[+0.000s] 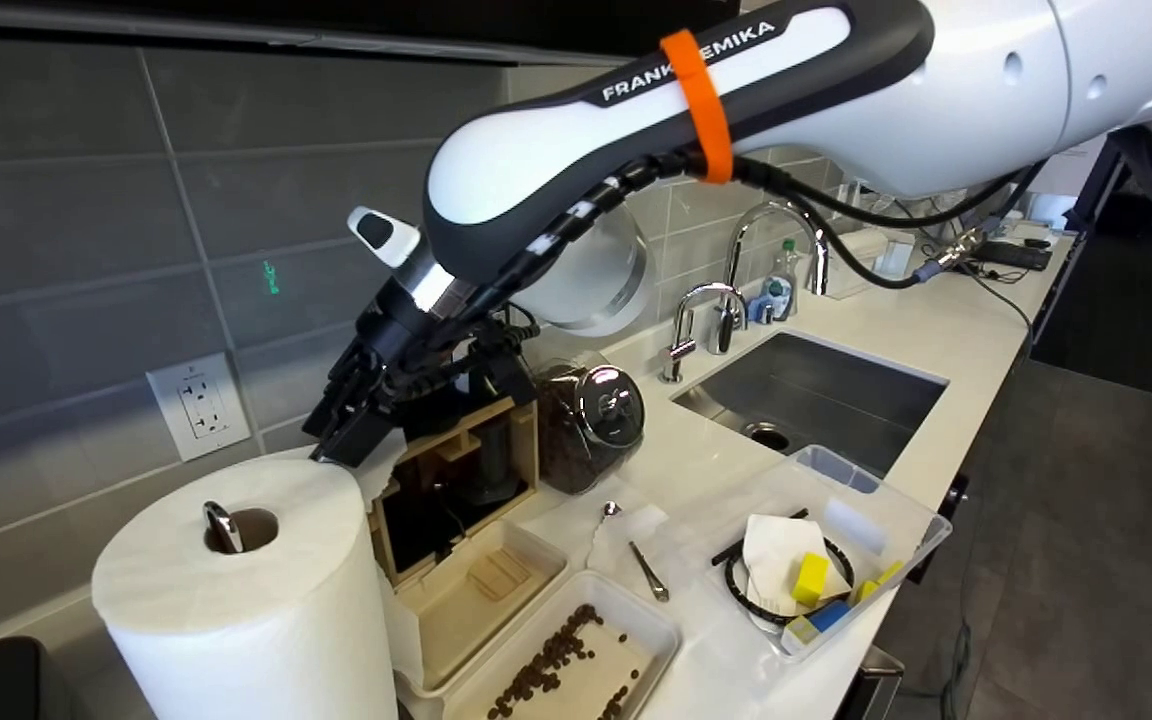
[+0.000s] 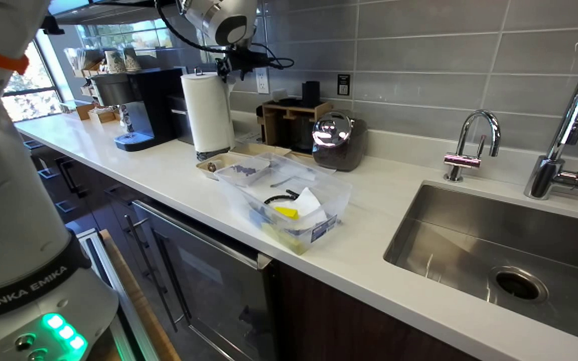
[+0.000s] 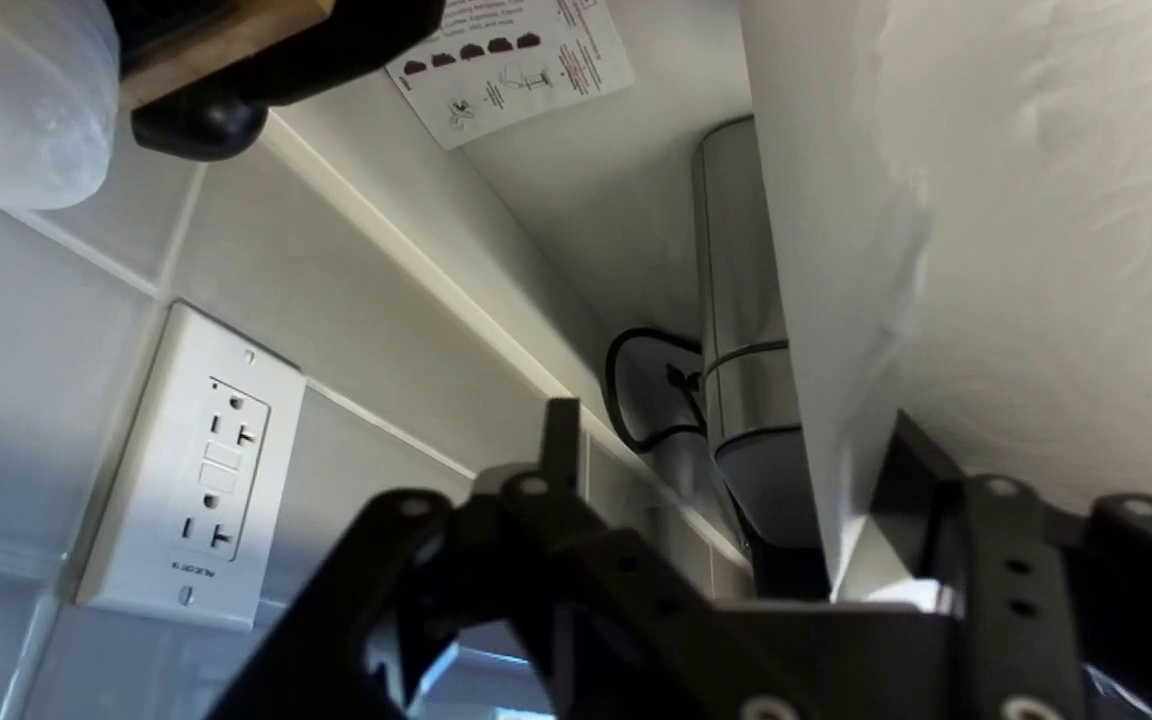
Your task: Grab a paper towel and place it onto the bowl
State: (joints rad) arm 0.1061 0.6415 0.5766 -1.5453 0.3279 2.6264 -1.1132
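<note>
Held the claw wide and empty astride the loose paper towel, apparently for the grab, and next needed to pinch and tear.

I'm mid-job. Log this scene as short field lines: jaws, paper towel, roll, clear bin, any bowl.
Roll: upright on the counter
Paper towel: loose end on the roll, apparently not torn free
Jaws: open, at the roll's upper edge; towel's edge between them in the wrist view
Clear bin: holds a yellow block, white paper
Bowl: not certain; a round dark rim shows in the bin
</note>
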